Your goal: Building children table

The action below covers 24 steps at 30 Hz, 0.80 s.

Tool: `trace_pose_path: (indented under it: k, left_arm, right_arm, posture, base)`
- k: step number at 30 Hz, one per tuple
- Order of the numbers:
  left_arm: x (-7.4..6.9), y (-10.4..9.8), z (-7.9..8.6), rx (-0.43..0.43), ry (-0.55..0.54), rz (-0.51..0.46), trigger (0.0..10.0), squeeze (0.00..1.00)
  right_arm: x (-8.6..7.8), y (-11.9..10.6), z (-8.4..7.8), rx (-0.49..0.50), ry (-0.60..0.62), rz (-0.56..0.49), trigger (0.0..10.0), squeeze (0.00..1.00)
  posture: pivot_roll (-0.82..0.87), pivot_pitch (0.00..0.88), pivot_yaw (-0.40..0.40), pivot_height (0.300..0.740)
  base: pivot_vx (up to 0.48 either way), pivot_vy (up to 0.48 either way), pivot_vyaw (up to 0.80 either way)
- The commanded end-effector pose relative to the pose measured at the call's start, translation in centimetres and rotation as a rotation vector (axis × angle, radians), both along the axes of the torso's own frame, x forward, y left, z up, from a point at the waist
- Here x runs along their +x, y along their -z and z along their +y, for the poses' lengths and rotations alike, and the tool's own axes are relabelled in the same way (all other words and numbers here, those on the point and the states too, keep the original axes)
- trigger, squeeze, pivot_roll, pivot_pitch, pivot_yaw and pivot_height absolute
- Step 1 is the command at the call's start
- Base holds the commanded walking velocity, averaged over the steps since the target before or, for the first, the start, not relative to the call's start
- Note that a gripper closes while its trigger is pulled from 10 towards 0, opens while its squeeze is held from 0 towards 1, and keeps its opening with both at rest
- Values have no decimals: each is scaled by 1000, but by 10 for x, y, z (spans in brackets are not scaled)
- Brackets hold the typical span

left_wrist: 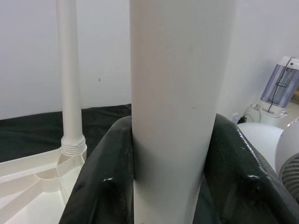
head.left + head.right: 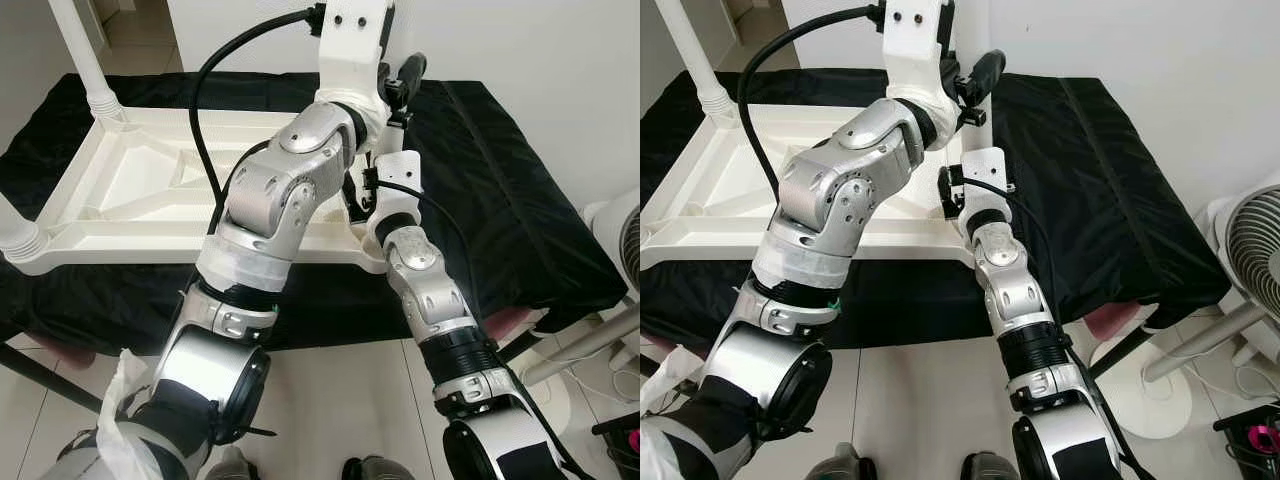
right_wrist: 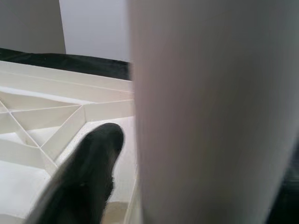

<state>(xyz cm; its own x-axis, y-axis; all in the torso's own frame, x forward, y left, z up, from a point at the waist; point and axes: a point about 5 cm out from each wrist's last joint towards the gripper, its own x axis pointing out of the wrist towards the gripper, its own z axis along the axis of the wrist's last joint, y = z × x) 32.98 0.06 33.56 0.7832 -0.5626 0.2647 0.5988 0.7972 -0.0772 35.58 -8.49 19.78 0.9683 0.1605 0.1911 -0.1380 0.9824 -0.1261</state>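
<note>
Gripping a smooth white plastic tube leg (image 1: 180, 70) upright between both black fingers (image 1: 105, 182) of the left end effector (image 1: 172, 173), narrow and pressed on its two sides. Right end effector (image 2: 956, 190) just below the left one, close beside the same leg, with one black finger (image 3: 88, 182) over the ribbed underside of the white plastic children table (image 2: 130, 185); cannot tell whether open or closed. Table upside down on a black cloth (image 2: 500, 190), with another white leg (image 1: 70, 74) screwed in well behind the left end effector.
</note>
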Motion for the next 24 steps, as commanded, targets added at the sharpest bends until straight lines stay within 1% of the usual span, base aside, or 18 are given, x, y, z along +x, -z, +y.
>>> trace_pose_path:
  k: [1, 10, 11, 12, 13, 14, 15, 16, 17, 18, 20, 24]
  left_arm:
    - [-5, -7, -4, -3, 16, -43, 10000, 0]
    - [-7, -6, -7, 13, 26, -48, 10000, 0]
    - [-7, -4, -9, 19, 32, -49, 10000, 0]
    - [-8, -4, -10, 21, 35, -51, 10000, 0]
    - [-8, -4, -10, 21, 35, -51, 10000, 0]
    - [-9, -4, -11, 7, 44, -66, 10000, 0]
    - [-10, -4, -12, 2, 53, -74, 10000, 0]
    - [-11, -6, -12, 8, 52, -131, 10000, 0]
    - [-14, -6, -13, 35, 64, -181, 10000, 588]
    - [-16, -4, -15, 52, 105, -191, 10000, 1000]
    - [-18, 0, -16, 38, 154, -167, 10000, 1000]
    - [-21, 0, -17, 28, 175, -167, 10000, 1000]
  right_arm:
    - [2, -2, 1, -1, 6, -10, 0, 0]
    - [4, -1, -3, 1, 27, -4, 0, 0]
    - [5, -2, -4, 4, 33, -3, 706, 0]
    - [5, -2, -5, 5, 39, -4, 2510, 0]
    - [5, -2, -5, 5, 39, -4, 2510, 0]
    - [6, -3, -6, 7, 48, -4, 10000, 0]
    - [7, -4, -7, 17, 52, -2, 10000, 0]
    - [7, -4, -7, 21, 53, -2, 10000, 0]
    - [8, -5, -7, 26, 52, -2, 10000, 0]
    - [8, -5, -7, 32, 49, -1, 10000, 0]
    - [8, -6, -7, 36, 46, -2, 10000, 0]
    - [8, -5, -7, 44, 46, 1, 10000, 0]
  posture:
    - [-36, 10, 24, 740]
    - [-38, 19, 20, 740]
    - [-38, 19, 20, 740]
    - [-39, 22, 20, 740]
    - [-39, 22, 20, 740]
    - [-38, 25, 21, 740]
    - [-38, 25, 21, 740]
    - [-36, 27, 21, 740]
    - [-36, 27, 21, 740]
    - [-36, 27, 21, 740]
    - [-36, 27, 21, 740]
    - [-36, 27, 21, 740]
  base:
    - [0, 0, 0]
    - [0, 0, 0]
    - [0, 0, 0]
    - [0, 0, 0]
    - [0, 0, 0]
    - [0, 0, 0]
    - [0, 0, 0]
    - [0, 0, 0]
    - [0, 0, 0]
    - [0, 0, 0]
    - [0, 0, 0]
    - [0, 0, 0]
